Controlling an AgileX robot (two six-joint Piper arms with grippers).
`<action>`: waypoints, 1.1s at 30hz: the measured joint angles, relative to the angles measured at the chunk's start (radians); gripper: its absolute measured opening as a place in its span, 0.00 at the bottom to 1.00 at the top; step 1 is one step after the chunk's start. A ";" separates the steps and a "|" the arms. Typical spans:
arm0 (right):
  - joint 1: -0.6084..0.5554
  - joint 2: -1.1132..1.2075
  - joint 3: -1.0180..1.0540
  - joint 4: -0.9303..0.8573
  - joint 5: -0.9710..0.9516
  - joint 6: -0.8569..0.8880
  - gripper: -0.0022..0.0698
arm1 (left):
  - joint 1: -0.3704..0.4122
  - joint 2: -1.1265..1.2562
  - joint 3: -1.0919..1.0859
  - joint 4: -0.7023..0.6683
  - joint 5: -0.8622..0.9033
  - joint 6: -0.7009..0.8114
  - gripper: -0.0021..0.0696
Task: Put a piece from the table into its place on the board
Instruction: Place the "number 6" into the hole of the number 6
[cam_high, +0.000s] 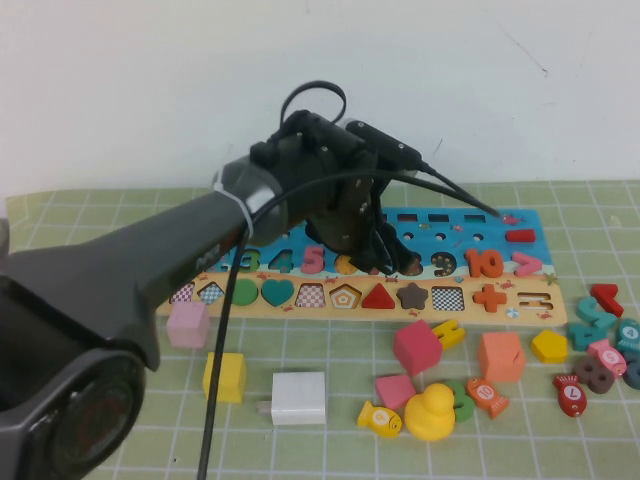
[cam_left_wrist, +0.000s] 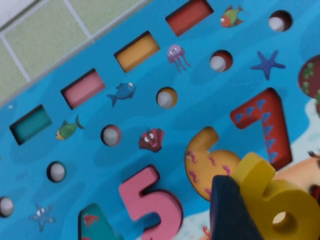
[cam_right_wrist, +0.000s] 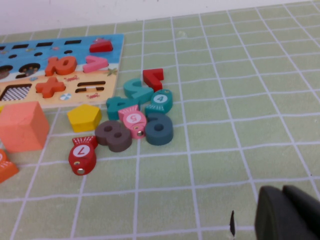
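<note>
Left gripper (cam_left_wrist: 250, 200) clamps the piece (cam_left_wrist: 280, 200) over the board's (cam_left_wrist: 100, 125) 6 slot (cam_left_wrist: 207, 162), slightly offset; it could jam on the edge. Right gripper (cam_right_wrist: 287, 215) is parked near right, jaw state unclear.

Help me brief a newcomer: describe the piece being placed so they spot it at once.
Find the long blue board; the left gripper hangs over its numeral row, while the right gripper sits high over the green mat. Held above the 6-shaped recess, between pink 5 and 7, is the yellow numeral 6, the only yellow number there.

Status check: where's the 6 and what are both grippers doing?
Left gripper shut on the yellow 6, just above its recess on the board. Right gripper high over the table, off-board. Nothing blocking the slot.
</note>
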 joint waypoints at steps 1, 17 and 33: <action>0.000 0.000 0.000 0.000 0.000 0.000 0.03 | 0.000 0.008 -0.004 0.003 -0.002 0.000 0.45; 0.000 0.000 0.000 0.000 0.000 0.000 0.03 | 0.000 0.070 -0.014 0.103 -0.049 0.000 0.45; 0.000 0.000 0.000 0.000 0.000 0.000 0.03 | 0.000 0.070 -0.014 0.134 -0.057 0.002 0.45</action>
